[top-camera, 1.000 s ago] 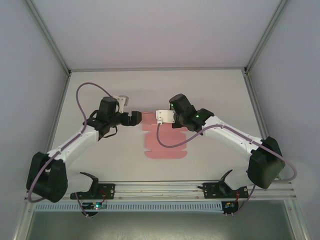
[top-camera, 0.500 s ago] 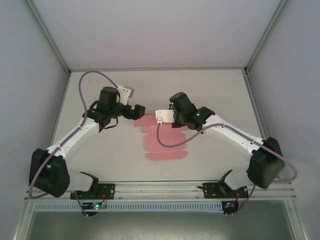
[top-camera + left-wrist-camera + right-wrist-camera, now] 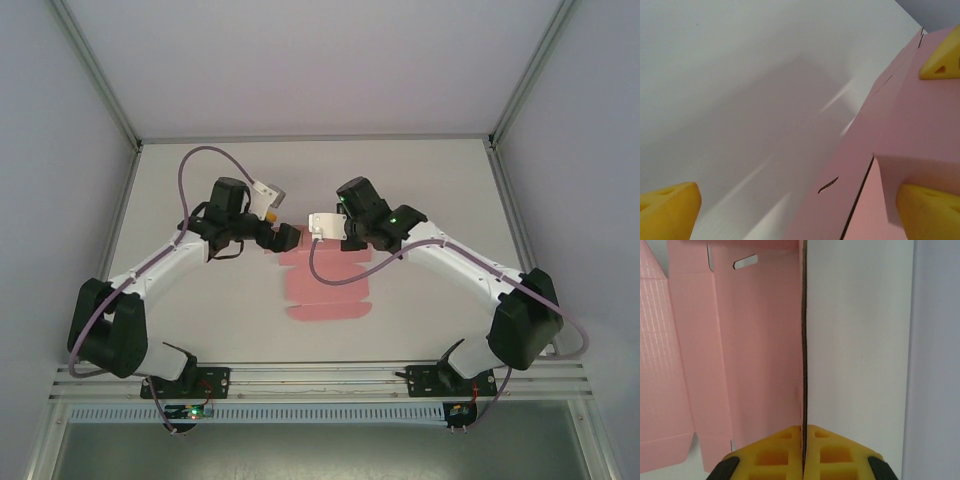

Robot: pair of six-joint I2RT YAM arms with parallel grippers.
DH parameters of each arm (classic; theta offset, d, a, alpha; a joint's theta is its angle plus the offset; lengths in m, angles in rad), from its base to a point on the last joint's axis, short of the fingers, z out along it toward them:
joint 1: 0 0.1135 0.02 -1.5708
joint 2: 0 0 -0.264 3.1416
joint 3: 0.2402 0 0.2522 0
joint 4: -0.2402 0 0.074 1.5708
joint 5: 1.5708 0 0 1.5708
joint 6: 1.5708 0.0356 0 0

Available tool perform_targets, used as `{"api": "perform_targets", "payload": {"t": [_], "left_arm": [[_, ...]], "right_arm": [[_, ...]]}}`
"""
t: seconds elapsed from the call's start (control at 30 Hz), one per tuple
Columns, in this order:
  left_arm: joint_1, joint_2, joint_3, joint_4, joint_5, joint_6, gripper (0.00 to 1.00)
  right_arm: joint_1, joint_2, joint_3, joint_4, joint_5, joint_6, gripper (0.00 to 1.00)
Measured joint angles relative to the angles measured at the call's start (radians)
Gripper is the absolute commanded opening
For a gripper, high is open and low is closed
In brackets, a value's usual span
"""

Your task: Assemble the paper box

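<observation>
The paper box is a flat pink die-cut sheet (image 3: pixel 325 290) lying mid-table, with its far part lifted. My right gripper (image 3: pixel 803 440) is shut on the sheet's edge (image 3: pixel 760 355), and the thin card runs edge-on straight between the yellow pads (image 3: pixel 775 452). In the top view the right gripper (image 3: pixel 335 238) sits at the sheet's far right end. My left gripper (image 3: pixel 287 238) is at the far left corner. It stands open, with the pink card (image 3: pixel 900 130) reaching in beside its right fingertip (image 3: pixel 930 210) and its left fingertip (image 3: pixel 665 210) over bare table.
The white table (image 3: pixel 200 310) is walled on three sides. A metal rail (image 3: pixel 320 380) carrying both arm bases runs along the near edge. The purple cable (image 3: pixel 330 275) of the right arm loops over the sheet.
My left gripper has swung right and turned in toward the sheet's far left corner. The right gripper has kept its hold and shifted slightly; the sheet's far end has drawn in.
</observation>
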Motion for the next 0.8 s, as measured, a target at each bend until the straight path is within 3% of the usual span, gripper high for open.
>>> {"api": "perform_targets", "payload": {"t": [0.27, 0.47, 0.63, 0.8], "left_arm": [[-0.029, 0.135, 0.065, 0.069, -0.019, -0.099, 1.0], [-0.066, 0.187, 0.107, 0.083, -0.157, -0.23, 1.0], [-0.072, 0.178, 0.084, 0.077, -0.227, -0.29, 1.0], [-0.042, 0.066, -0.029, 0.079, -0.233, -0.338, 1.0]], "right_arm": [[-0.01, 0.027, 0.0, -0.014, 0.038, 0.048, 0.0], [-0.007, 0.043, -0.047, 0.071, 0.142, 0.08, 0.0], [0.016, 0.043, -0.13, 0.224, 0.229, 0.077, 0.0], [0.002, 0.013, -0.146, 0.277, 0.167, 0.071, 0.0]]}}
